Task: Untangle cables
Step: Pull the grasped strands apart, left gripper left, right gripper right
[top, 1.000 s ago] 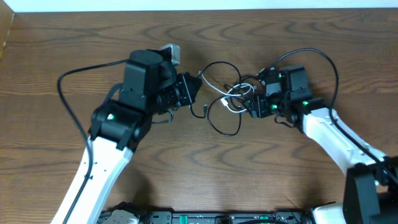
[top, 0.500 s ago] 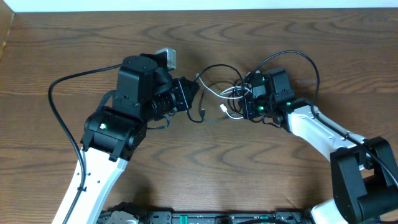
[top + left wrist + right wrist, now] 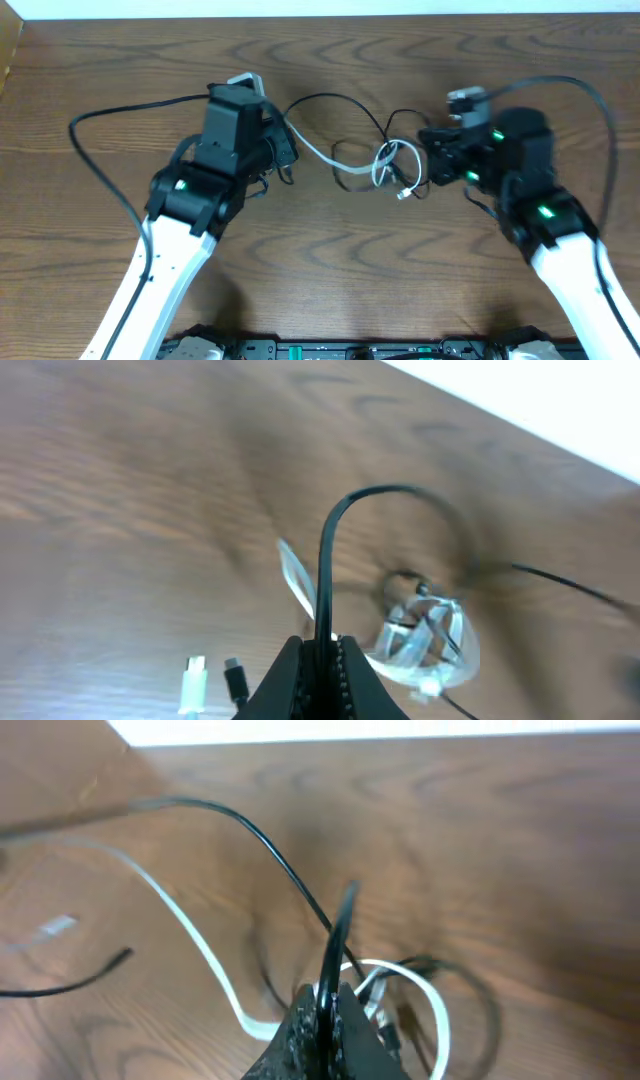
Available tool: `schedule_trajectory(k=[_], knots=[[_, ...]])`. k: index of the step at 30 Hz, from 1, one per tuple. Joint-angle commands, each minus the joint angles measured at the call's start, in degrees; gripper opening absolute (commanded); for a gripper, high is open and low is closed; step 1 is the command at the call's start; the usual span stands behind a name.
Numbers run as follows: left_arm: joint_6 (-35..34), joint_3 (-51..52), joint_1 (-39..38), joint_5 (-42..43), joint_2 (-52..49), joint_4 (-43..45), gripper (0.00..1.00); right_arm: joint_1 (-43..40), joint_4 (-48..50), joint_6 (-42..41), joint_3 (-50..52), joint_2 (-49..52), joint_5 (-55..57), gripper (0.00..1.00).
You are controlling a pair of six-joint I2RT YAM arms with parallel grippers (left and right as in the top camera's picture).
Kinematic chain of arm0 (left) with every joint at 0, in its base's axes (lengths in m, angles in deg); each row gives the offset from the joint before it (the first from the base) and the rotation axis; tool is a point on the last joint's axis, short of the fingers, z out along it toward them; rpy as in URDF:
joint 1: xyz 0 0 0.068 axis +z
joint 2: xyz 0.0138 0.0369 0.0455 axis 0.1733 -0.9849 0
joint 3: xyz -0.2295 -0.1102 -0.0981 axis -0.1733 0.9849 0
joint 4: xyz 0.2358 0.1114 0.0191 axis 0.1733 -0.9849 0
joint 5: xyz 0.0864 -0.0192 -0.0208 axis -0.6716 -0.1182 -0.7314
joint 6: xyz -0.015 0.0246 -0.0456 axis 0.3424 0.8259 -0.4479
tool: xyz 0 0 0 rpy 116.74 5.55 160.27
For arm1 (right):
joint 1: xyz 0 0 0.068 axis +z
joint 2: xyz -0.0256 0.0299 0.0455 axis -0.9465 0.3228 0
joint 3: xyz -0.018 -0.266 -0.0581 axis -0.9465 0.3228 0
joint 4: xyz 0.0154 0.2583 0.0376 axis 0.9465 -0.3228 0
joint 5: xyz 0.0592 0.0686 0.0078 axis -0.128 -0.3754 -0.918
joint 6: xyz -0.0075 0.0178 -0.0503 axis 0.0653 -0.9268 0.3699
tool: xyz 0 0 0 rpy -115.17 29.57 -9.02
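The left arm (image 3: 165, 255) and right arm (image 3: 570, 255) each have a white link, black housings and green lights (image 3: 181, 186). The left tool (image 3: 322, 652) and right tool (image 3: 325, 1005) are black. A thick black cable (image 3: 78, 122) loops at 9 o'clock.

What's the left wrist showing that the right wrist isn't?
Left wrist only: the left pincer, with a white plug end and a black plug end beside it. Right wrist only: the right pincer and the white cable running long. Both: a pincer shut on the black cable, white loops tangled beyond. The right view's blurred left-edge ends may be those plugs.
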Motion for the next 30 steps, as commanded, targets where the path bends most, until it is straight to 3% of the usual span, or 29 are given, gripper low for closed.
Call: schedule_trajectory(k=[1, 9, 18, 23, 30], knots=[[1.03, -0.39, 0.02, -6.99, -3.78, -1.18, 0.08, -2.95, -2.84, -0.70, -0.55, -7.30, 5.29, 0.01], [1.01, -0.20, 0.22, -8.76, -12.41, -2.32, 0.08, -11.69, -9.68, -0.70, -0.55, -17.16, 10.58, 0.01], [1.03, -0.20, 3.78, -23.87, -16.63, -2.60, 0.07, -21.24, -17.55, -2.84, -0.61, -19.12, 18.45, 0.01], [0.76, -0.20, 12.83, -23.43, -15.02, -3.04, 0.08, -26.75, -22.80, -6.58, -0.61, -18.73, 25.29, 0.01], [-2.29, -0.20, 29.79, -16.57, -12.90, -6.99, 0.08, -35.74, -23.69, -8.59, -0.59, -16.85, 23.96, 0.01]])
